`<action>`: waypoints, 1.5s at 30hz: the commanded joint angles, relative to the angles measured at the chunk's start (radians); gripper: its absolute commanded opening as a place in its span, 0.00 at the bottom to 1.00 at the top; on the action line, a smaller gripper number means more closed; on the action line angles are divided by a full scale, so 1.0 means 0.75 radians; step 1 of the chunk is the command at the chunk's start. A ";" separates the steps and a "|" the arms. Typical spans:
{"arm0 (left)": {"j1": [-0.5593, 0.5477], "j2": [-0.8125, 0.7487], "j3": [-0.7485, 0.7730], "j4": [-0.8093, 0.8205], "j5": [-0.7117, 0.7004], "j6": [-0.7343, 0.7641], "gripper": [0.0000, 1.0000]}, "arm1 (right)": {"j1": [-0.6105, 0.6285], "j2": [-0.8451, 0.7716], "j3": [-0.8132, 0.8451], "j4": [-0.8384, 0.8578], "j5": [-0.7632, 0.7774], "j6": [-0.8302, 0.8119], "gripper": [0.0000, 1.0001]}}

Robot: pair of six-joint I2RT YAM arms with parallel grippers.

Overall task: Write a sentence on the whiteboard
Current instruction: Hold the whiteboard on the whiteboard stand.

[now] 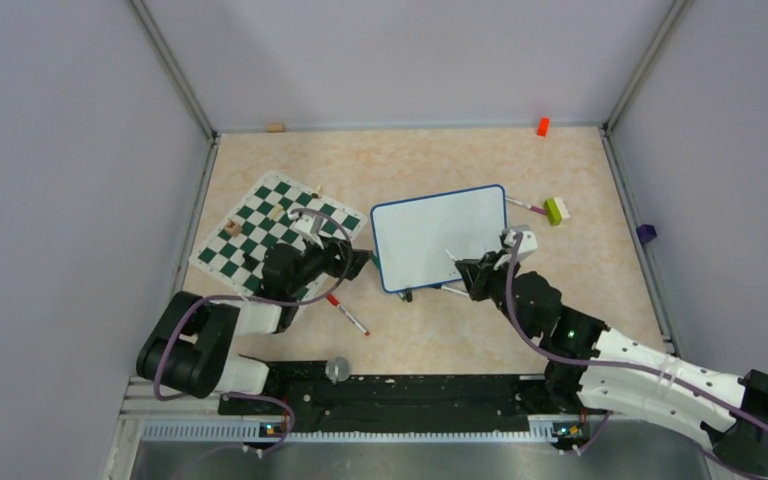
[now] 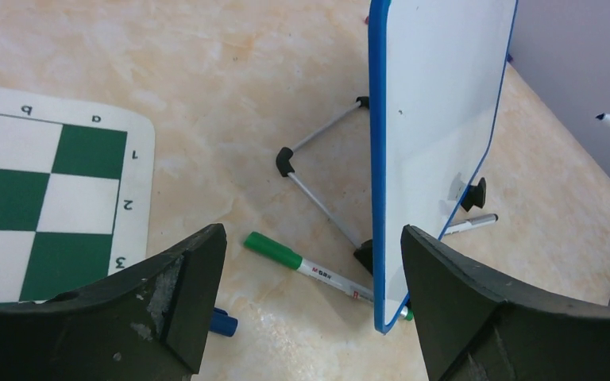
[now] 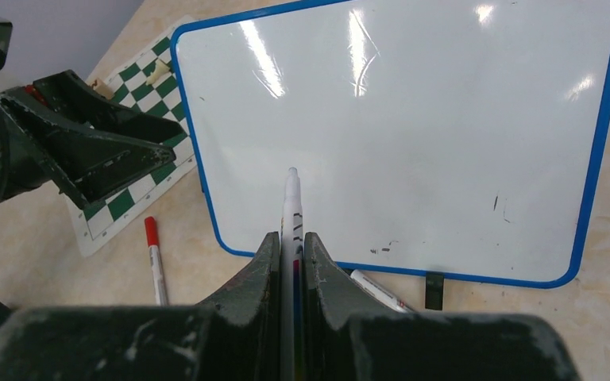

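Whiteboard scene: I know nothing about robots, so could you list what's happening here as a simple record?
Board: small white rectangular whiteboard with blue frame, propped on its stand; nothing written yet, only tiny stray marks
Right claw: shut on a white marker pen, tip pointing at the board, contact unclear
Left claw: open, at the board's left edge
Nearby: green-and-white checkered chess mat; red-capped marker; green-capped marker

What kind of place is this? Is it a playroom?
Probably a robot lab's test booth, not a playroom: robot arms bolted at the table edge, plain walls boxing it in, and props like the whiteboard and chess mat.
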 commanded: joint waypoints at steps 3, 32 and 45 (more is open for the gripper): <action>0.002 0.068 0.001 0.243 0.028 -0.043 0.86 | 0.013 0.030 0.045 0.014 0.009 -0.012 0.00; -0.108 0.534 -0.107 0.824 -0.106 -0.052 0.80 | 0.027 0.033 0.012 0.048 0.041 0.021 0.00; -0.107 0.064 0.043 0.122 -0.149 0.034 0.81 | 0.025 0.053 0.036 0.024 0.037 0.009 0.00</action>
